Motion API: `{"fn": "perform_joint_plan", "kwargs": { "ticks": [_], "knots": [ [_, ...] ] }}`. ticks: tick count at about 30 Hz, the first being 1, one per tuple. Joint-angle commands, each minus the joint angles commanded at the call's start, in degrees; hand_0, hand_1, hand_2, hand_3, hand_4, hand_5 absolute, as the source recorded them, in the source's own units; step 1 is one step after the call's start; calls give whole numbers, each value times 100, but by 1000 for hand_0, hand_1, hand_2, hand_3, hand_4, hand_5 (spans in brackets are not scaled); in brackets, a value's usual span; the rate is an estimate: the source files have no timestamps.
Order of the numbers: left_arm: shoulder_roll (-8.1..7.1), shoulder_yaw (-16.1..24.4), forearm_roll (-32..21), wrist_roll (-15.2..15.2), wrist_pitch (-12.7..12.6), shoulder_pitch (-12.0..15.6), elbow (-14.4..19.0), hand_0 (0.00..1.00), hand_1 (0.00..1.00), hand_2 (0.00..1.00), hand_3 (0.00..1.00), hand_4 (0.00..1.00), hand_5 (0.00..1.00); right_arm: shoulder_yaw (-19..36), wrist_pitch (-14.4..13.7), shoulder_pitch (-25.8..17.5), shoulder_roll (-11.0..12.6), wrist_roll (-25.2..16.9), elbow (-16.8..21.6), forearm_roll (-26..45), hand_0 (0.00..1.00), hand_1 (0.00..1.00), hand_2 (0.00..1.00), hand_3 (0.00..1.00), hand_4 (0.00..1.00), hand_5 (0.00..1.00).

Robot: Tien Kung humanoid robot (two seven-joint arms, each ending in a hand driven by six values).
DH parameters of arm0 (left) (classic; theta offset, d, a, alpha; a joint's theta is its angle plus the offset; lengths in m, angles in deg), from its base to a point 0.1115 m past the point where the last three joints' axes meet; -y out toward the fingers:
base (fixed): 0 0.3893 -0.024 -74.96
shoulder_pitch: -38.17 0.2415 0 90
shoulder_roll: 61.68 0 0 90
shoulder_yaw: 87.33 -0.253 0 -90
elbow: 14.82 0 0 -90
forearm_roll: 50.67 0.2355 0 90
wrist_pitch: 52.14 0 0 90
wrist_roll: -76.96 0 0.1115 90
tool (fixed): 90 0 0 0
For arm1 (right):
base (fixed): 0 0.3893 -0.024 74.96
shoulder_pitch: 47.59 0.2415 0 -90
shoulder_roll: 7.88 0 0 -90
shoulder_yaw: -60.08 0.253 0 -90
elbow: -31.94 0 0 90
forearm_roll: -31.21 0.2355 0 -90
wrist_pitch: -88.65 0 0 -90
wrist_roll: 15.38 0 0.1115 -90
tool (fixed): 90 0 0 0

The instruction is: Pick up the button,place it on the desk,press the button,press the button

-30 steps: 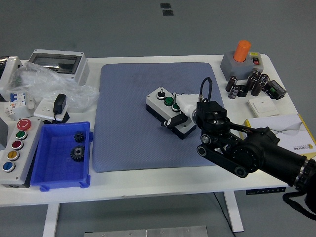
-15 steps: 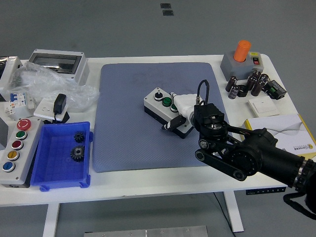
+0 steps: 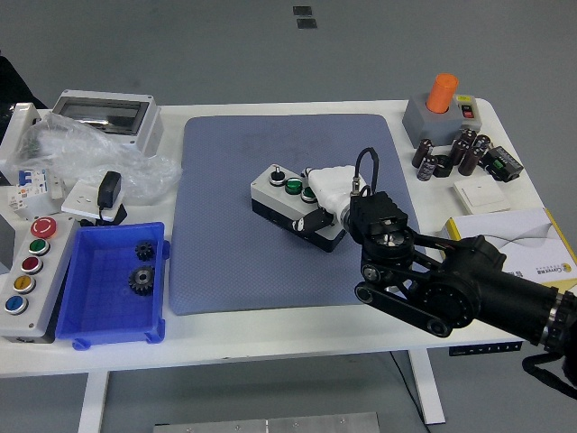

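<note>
Button box point(image 3: 287, 198) is sitting on the blue mat point(image 3: 234, 244), right of the mat's centre, and it is sliding toward the mat's left edge: over the last second it has shifted leftward and turned a little, with the right hand point(image 3: 329, 191) travelling along with it. The hand's white fingers point(image 3: 326, 179) are curling over the box's right end, covering the button there, while a black thumb is lying against the near side; they are pinching the box rather than spreading free. The green button point(image 3: 294, 187) and the black knob beside it are showing uncovered. Since the box is resting on the mat, the placing seems done, and the hand appears to be working at a press; the sliding suggests the push is moving the box sideways instead of going cleanly down. The left arm is not showing.
</note>
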Motion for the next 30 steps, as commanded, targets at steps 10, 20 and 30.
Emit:
{"fn": "perform_joint_plan", "kwargs": {
  "ticks": [10,20,30],
  "knots": [
    [11,2,3,-9,-14,0,1,676,675,663,660,752,418,-264,-245,54,71,0,68,107,236,497,382,424,501,2],
    [30,21,33,-20,-17,-25,3,676,675,664,659,750,414,-685,-902,164,254,-9,177,137,224,491,370,431,476,2],
    [37,35,43,-31,-23,-52,3,675,676,664,660,750,413,-1441,-1913,403,476,-761,408,-190,222,499,377,440,437,2]
  ]
}}
